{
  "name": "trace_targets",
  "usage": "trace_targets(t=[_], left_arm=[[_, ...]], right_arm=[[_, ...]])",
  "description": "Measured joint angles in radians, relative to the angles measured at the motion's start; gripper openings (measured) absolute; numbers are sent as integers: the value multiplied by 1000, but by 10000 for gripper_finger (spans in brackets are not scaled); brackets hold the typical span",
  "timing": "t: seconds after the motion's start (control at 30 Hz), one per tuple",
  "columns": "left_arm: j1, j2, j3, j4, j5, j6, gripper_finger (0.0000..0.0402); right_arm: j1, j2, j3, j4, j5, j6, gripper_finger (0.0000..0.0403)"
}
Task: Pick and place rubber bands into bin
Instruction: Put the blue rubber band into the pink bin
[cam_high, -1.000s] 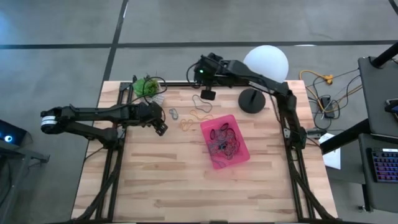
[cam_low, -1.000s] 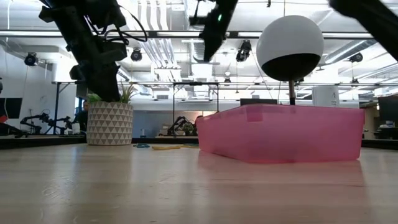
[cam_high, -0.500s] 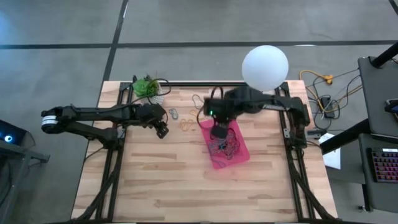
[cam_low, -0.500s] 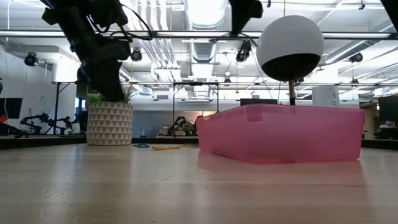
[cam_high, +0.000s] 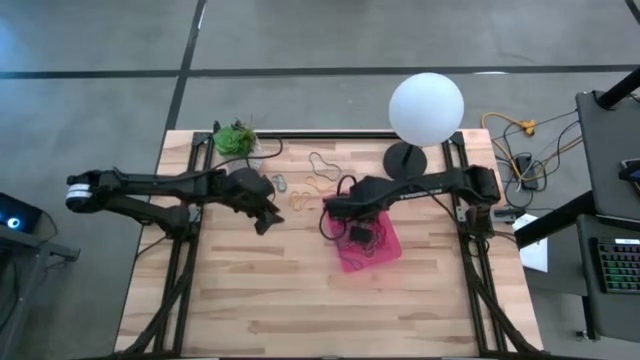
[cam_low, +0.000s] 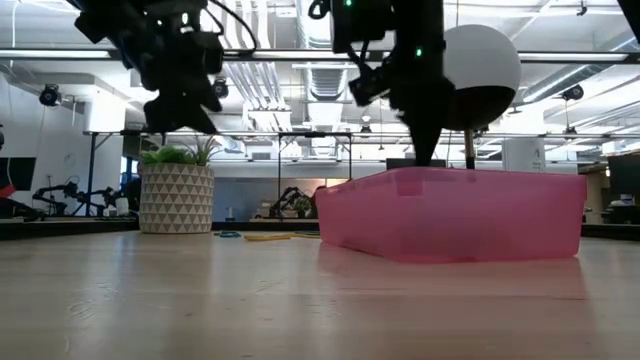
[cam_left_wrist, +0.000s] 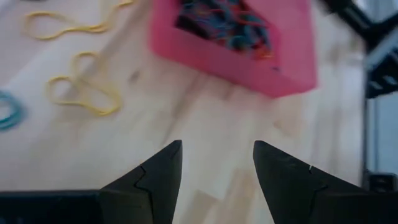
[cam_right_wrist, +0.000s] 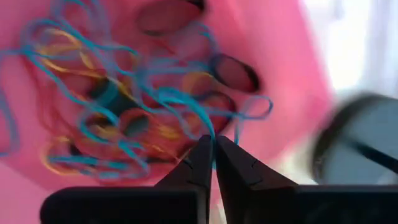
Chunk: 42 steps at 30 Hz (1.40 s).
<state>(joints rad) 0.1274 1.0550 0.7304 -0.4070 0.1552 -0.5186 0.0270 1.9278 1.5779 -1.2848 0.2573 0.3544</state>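
- Wooden bench (cam_high: 250, 290) under a straight-down camera; near half bare, all the work sits in the far half.
- Bin (cam_high: 385, 248), pink and shallow, lies right of centre, skewed to the bench edges, with a tangle of bands already inside.
- Right gripper (cam_high: 352, 232) hangs over the bin's left part. Its wrist camera shows the fingers (cam_right_wrist: 202, 163) pressed together on a thin blue band (cam_right_wrist: 245, 115) that trails from the tips over the pile. Judgement: this band is at the drop point and only needs the jaws to part.
- Left gripper (cam_high: 268, 216) hovers above bare wood just left of the bin, jaws part open, nothing between them.
- Loose rubber bands (cam_high: 302, 200) lie beyond both grippers, toward the far edge: yellow loops nearest, a grey-green one (cam_high: 279, 182) to their left, a grey loop farthest back.
- Key relation: the yellow loops sit just beyond and slightly right of the left gripper, between it and the bin's far-left corner. Left arm is clearly the nearer one. In its wrist view the nearest yellow band (cam_left_wrist: 84, 90) lies as a long figure-eight running roughly across the line of approach.
- Plant pot (cam_high: 238, 140) stands at the far-left corner; lamp base (cam_high: 405, 160) far right, behind the bin.
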Motion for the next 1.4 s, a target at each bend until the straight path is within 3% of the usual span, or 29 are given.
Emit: trace_targets(t=[0.07,0.2,0.37,0.5,0.63,0.77,0.9,1.17,1.27,1.4], left_arm=[[-20,0,5,13,5,-22,183],[-36,0,1,41,8,-63,183],[-38,5,0,41,1,-77,183],[-37,5,2,45,-25,-73,183],[-8,13,6,150,-2,45,183],[69,54,5,305,83,362,183],[153,158,30,444,234,583,183],[292,505,207,338,275,755,182],[326,627,345,204,241,805,182],[338,763,548,-34,84,934,182]], right_arm=[[4,0,-37,70,-28,-2,15],[17,-1,-55,99,19,9,45],[19,-27,-36,102,35,0,112],[21,-65,-19,95,109,-10,163],[21,-104,4,98,117,-30,190],[33,-150,7,112,117,-98,196],[41,-211,7,93,115,-55,194],[73,-327,5,-28,112,231,194],[75,-361,4,-66,113,267,194],[75,-396,2,-111,148,279,194]])
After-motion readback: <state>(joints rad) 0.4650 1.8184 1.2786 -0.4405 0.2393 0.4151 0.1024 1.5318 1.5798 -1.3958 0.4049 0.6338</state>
